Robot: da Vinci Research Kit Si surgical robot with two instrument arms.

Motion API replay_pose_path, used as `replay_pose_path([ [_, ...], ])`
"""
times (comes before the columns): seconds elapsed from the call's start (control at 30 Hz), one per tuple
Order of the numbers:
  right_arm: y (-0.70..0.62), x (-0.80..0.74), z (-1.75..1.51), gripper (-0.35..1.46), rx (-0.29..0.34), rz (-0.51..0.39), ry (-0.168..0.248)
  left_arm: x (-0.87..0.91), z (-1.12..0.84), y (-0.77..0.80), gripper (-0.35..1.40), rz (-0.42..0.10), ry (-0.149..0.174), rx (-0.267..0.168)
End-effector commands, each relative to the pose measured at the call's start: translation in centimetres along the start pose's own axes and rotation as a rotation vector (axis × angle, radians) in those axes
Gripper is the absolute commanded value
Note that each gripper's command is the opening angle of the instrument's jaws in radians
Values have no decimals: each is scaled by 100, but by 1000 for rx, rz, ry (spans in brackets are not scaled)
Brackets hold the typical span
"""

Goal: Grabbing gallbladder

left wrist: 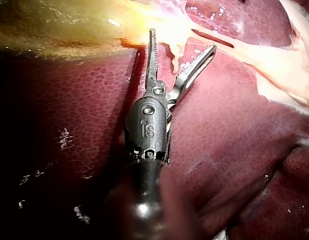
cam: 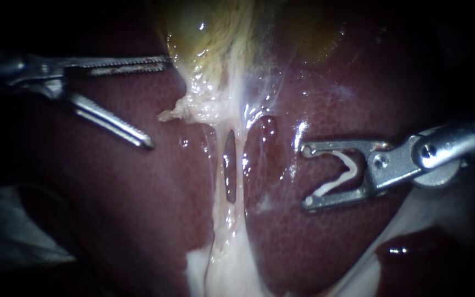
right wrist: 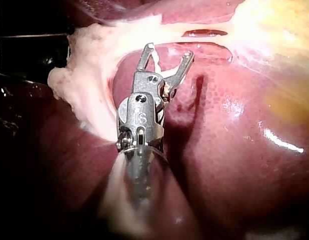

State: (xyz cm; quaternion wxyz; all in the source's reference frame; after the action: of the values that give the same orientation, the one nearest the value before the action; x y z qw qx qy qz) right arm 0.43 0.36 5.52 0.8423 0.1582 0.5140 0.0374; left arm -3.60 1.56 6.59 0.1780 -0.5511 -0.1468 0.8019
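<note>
The yellowish gallbladder (cam: 215, 33) lies at the top middle, with a pale ragged fringe (cam: 188, 110) hanging off its lower edge. My left instrument (cam: 158, 104) comes in from the left with its jaws wide open. The upper jaw's tip is at the gallbladder's left edge, and the fringe sits just ahead of the gap. In the left wrist view the left instrument (left wrist: 182, 40) has a pale flap between its open jaws, ungripped. My right instrument (cam: 307, 176) hovers over the liver to the right, its jaws spread around a white clip (cam: 343, 175).
Dark red liver (cam: 325, 242) fills most of the view. Two thin pale tubes (cam: 241, 165) run down from the gallbladder with a slit-like window (cam: 230, 170) between them. White fatty tissue (cam: 221, 269) spreads at the bottom middle.
</note>
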Motion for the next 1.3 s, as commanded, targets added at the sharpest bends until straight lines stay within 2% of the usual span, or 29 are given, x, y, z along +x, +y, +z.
replay_pose_path([
  [0.03, 0, 0, 0, 49, 0, 0, 0, -7, 5, 0, 74, -15, -16, 6],
  [0.17, -1, 1, 0, 49, 1, 0, 0, -22, 18, -1, 71, -42, -32, 15],
  [0.37, -1, 2, -1, 49, 1, 0, 0, -26, 26, 1, 62, -70, -45, 27],
  [0.93, -2, 4, 0, 49, 1, 0, 1, -45, 28, -1, 37, -136, -97, 87],
  [1.13, -2, 4, 0, 49, 1, 0, 1, -47, 29, 1, 12, -177, -95, 102],
  [1.3, -2, 5, 0, 49, 1, 0, 1, -43, 27, 4, -16, -226, -92, 106],
])
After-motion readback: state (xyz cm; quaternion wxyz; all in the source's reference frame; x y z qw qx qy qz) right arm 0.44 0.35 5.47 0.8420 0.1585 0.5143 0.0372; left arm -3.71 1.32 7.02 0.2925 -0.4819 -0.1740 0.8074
